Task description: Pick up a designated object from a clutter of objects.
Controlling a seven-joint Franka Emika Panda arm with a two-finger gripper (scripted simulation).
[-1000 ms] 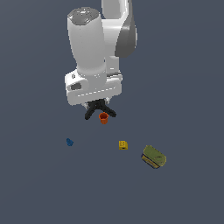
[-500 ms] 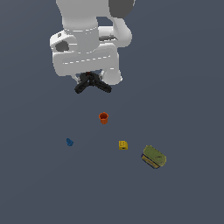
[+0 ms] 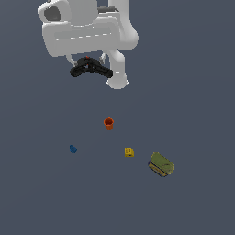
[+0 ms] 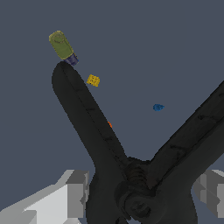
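The designated object, a black spring clamp (image 3: pixel 91 69) with two splayed handles, hangs high above the floor under the white hand. My gripper (image 3: pixel 88 63) is shut on it near its hinge. In the wrist view the clamp (image 4: pixel 87 118) fills the frame, its handles spreading away from the gripper (image 4: pixel 142 199), with a grey finger (image 4: pixel 77 193) on either side. The rest of the clutter of objects lies on the floor below: an orange cup (image 3: pixel 109 123), a tiny blue piece (image 3: pixel 73 149), a yellow block (image 3: pixel 129 152) and an olive-green box (image 3: pixel 161 165).
In the wrist view the olive-green box (image 4: pixel 62 47), yellow block (image 4: pixel 93 80) and blue piece (image 4: pixel 158 107) show far below; only a sliver of the orange cup (image 4: pixel 109 125) peeks past a clamp handle. The floor is plain dark grey.
The arm has risen with the clamp in its grip, lifting it from just above the orange cup to well above the floor. The other items have not moved.
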